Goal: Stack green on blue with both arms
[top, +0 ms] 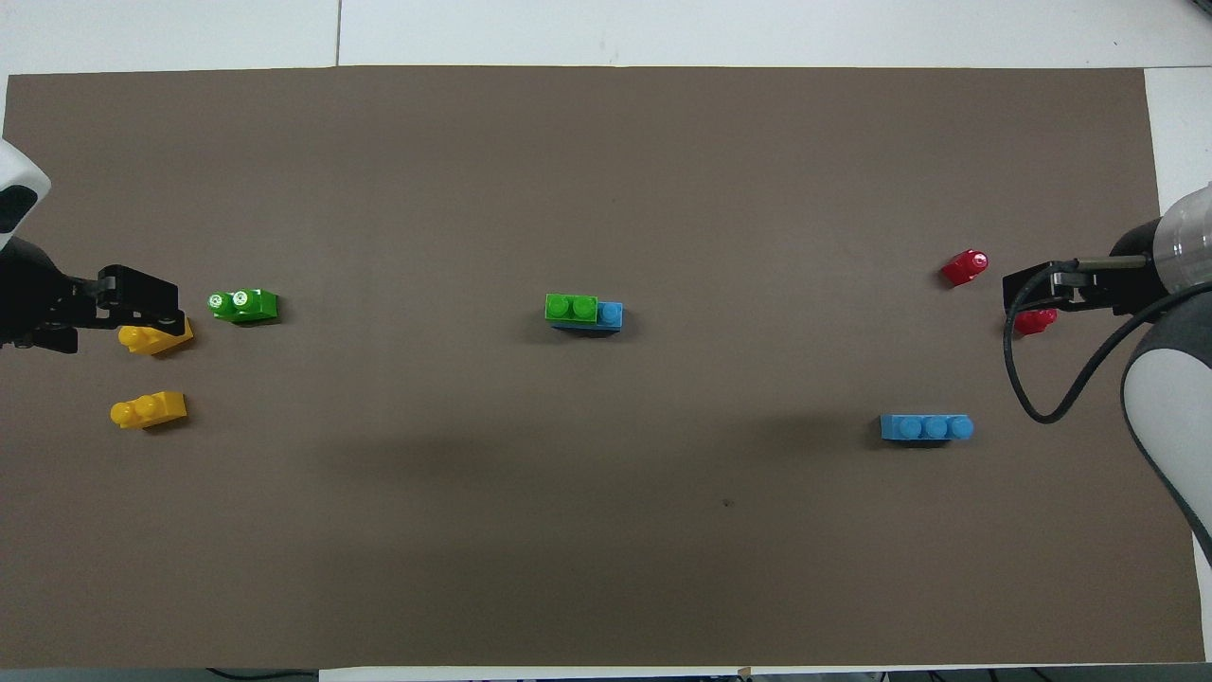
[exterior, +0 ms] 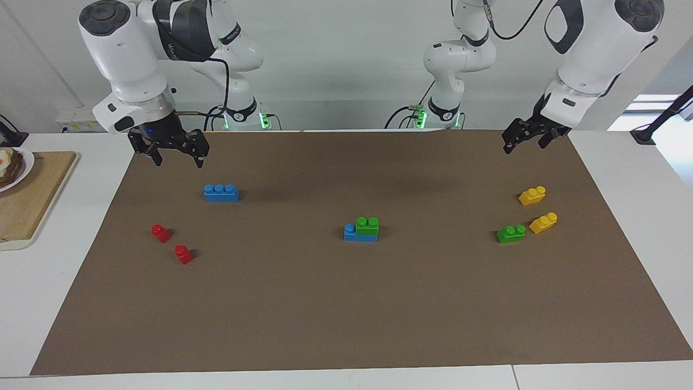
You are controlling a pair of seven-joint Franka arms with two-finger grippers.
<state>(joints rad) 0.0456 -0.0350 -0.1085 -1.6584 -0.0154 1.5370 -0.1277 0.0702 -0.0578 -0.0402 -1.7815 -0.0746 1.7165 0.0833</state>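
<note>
Right gripper: we are holding our black two-finger right gripper [exterior: 172, 154] up in the air with its fingers spread and nothing between them, over the brown mat's [exterior: 346, 303] edge at the right arm's end of the table.
Left gripper: we are hanging our black left gripper [exterior: 528, 138] up over the mat's edge at the left arm's end, jaws apart and empty too.
Loose blue: we are leaving a bright blue three-stud plastic brick [exterior: 221, 193] flat on the mat near the right gripper, nothing on it.
Loose green: we are leaving a small bright green two-stud plastic brick [exterior: 511, 233] on the mat at the left arm's end, just beside one of two yellow two-stud bricks [exterior: 543, 222].
Finished stack: we are seeing a second green brick [exterior: 367, 225] seated on a second blue brick [exterior: 359, 233] at mid-table, one blue stud showing.
Bystanders: two small red one-stud bricks [exterior: 161, 233] are lying farther from the robots than the loose blue.
Progress: we are judging one stack done; if a second is wanted, both loose bricks are waiting to be picked.
</note>
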